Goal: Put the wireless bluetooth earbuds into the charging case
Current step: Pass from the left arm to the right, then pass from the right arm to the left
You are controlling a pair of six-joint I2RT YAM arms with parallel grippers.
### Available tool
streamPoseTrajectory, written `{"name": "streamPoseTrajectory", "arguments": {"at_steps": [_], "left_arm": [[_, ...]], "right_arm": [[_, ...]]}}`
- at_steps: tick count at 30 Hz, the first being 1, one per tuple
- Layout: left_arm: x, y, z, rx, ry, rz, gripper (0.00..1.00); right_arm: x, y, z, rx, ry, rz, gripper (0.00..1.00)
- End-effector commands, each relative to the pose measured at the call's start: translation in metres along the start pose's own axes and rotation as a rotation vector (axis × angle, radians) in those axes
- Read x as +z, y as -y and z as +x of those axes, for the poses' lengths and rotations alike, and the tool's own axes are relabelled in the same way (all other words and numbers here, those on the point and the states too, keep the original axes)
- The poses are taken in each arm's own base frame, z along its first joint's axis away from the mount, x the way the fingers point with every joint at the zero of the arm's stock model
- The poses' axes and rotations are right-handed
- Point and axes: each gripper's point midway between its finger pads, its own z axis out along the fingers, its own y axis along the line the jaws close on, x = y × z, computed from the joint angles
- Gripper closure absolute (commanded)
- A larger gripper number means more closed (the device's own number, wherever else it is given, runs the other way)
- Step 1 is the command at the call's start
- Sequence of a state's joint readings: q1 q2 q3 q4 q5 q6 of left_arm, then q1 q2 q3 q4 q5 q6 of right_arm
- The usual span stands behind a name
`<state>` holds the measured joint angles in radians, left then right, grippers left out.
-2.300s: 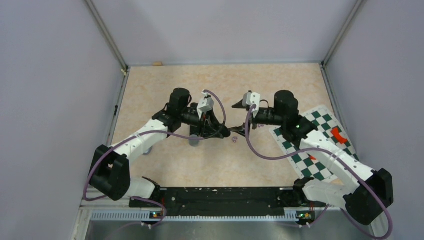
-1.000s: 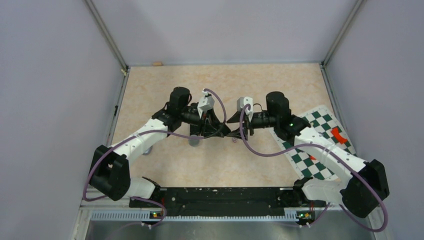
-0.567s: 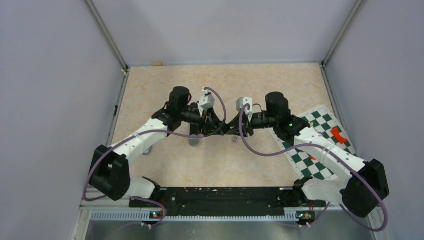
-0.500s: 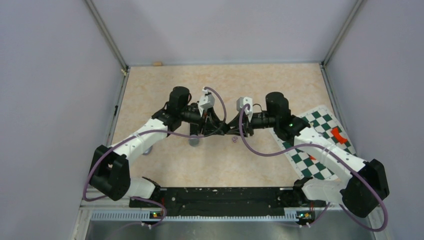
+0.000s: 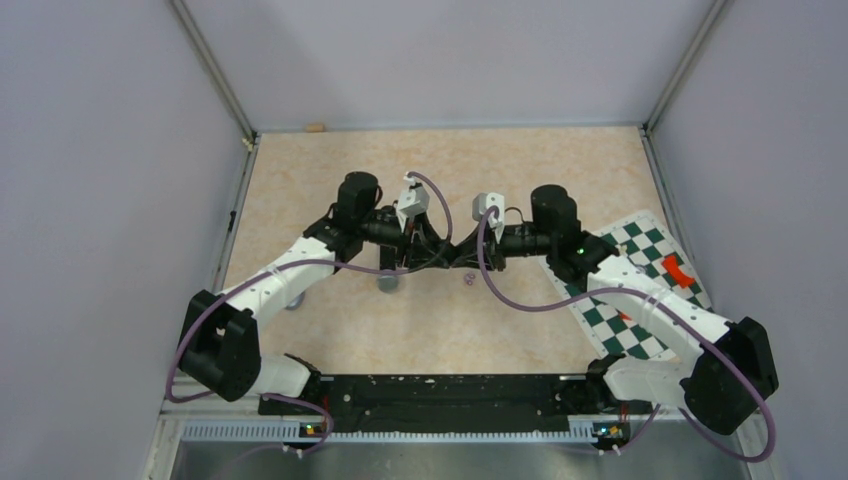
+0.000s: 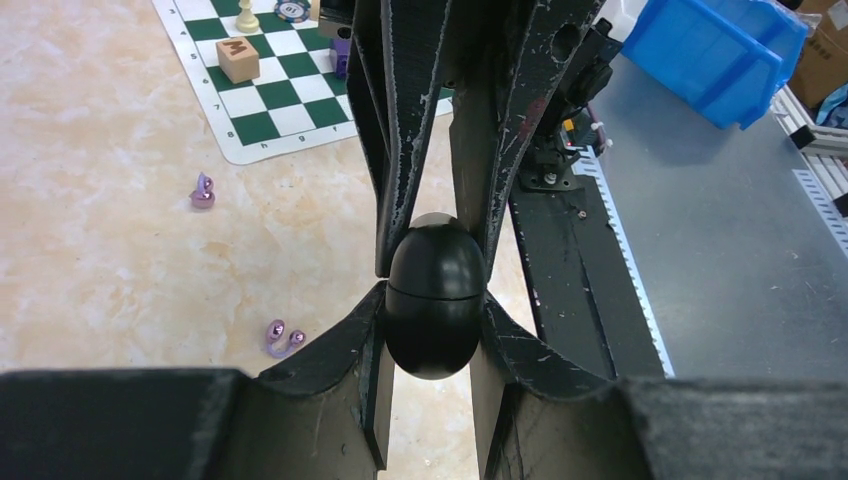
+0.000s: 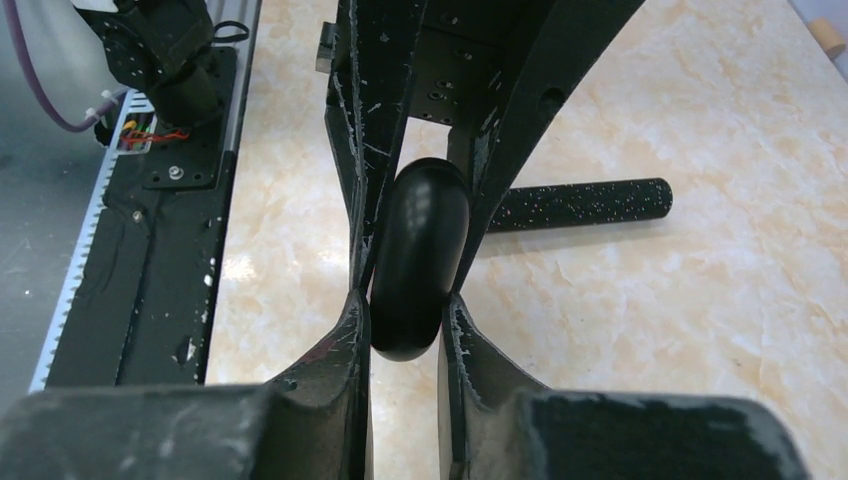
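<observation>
The left gripper (image 6: 435,300) clamps the lower half of a black glossy egg-shaped charging case (image 6: 435,325), its lid seam visible. The right gripper (image 6: 436,262) enters from the right of the scene and pinches the upper half. Below, on the beige marbled table (image 6: 110,270), two small purple metallic earbuds (image 6: 202,192) (image 6: 282,338) lie apart. Further right is a green-and-white checkered mat (image 6: 290,110) carrying a lettered wooden cube (image 6: 238,62). A black metal rail (image 6: 560,260) runs along the near edge, with a grey metal surface (image 6: 720,250) and a blue plastic bin (image 6: 740,50) beyond.
</observation>
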<state>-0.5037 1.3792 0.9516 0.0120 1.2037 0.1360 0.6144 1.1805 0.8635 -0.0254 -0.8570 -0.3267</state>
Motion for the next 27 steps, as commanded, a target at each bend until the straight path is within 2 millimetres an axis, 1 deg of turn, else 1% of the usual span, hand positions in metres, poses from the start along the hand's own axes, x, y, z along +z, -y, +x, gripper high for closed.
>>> {"name": "streamPoseTrajectory", "arguments": {"at_steps": [1, 3, 6, 7, 11, 12, 15, 20, 27], "left_arm": [[0.001, 0.001, -0.017, 0.056, 0.028, 0.015, 0.72], [0.001, 0.001, -0.016, 0.053, 0.027, 0.014, 0.62], [0.001, 0.001, -0.015, 0.051, 0.025, 0.011, 0.43], [0.001, 0.000, -0.015, 0.050, 0.023, 0.009, 0.34], [0.001, -0.001, -0.014, 0.055, 0.016, 0.004, 0.15], [0.001, -0.001, -0.014, 0.055, 0.015, 0.005, 0.12], [0.001, -0.002, -0.013, 0.055, 0.013, 0.001, 0.11], [0.001, -0.001, -0.015, 0.058, 0.015, 0.006, 0.23], [-0.001, 0.000, -0.018, 0.072, 0.019, -0.001, 0.27]], "right_arm": [[0.004, 0.000, -0.016, -0.074, 0.051, -0.003, 0.95], [0.002, 0.002, -0.017, -0.078, 0.053, 0.006, 0.99], [0.000, 0.004, -0.022, -0.090, 0.058, 0.027, 1.00], [-0.001, 0.005, -0.024, -0.096, 0.061, 0.035, 1.00], [-0.007, 0.011, -0.035, -0.122, 0.069, 0.090, 1.00], [-0.009, 0.014, -0.037, -0.130, 0.071, 0.107, 1.00], [-0.013, 0.021, -0.040, -0.145, 0.069, 0.151, 1.00], [-0.013, 0.023, -0.035, -0.138, 0.058, 0.151, 1.00], [-0.008, 0.016, -0.025, -0.117, 0.039, 0.099, 1.00]]}}
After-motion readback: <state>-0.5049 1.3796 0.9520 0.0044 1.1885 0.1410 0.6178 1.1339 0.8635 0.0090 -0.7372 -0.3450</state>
